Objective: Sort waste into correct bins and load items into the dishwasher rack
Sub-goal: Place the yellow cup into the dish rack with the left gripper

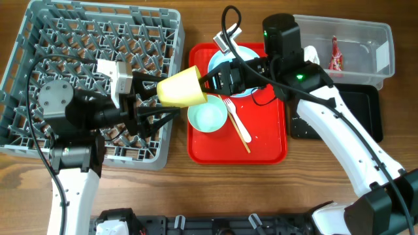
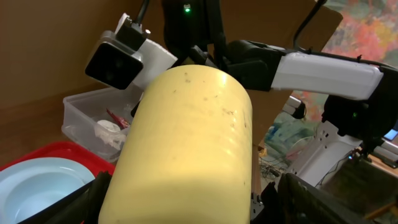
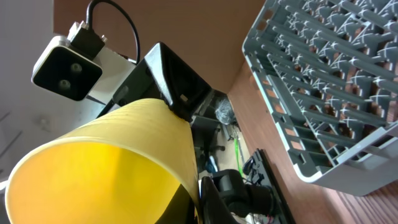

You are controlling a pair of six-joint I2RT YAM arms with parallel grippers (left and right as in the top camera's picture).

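- The yellow cup (image 1: 183,88) is up in the air on its side, between the two arms. It hangs over the gap between the grey rack (image 1: 78,32) and the red tray (image 1: 268,140).
- The open end of the cup points to the right arm, and the small end points to the left arm.
- The right gripper (image 1: 210,81) has pinched the rim of the cup, with its jaws closed tight on it.
- The left gripper (image 1: 162,99) has its jaws spread wide. Its fingers (image 2: 87,196) sit one on each side of the cup. In the left wrist view there is a gap between one finger and the cup, so it is not squeezing.
- A green bowl (image 1: 208,116) sits on the red tray, just under the cup.
- A blue plate (image 1: 250,52) is at the back of the red tray, partly hidden by the right arm.
- A white fork (image 1: 238,124) and chopsticks (image 1: 247,149) lie on the red tray beside the green bowl.
- The clear tub (image 1: 385,39) is on the far right with a red wrapper (image 1: 335,57) inside.
- The black tray (image 1: 366,108) lies just in front of the clear tub.
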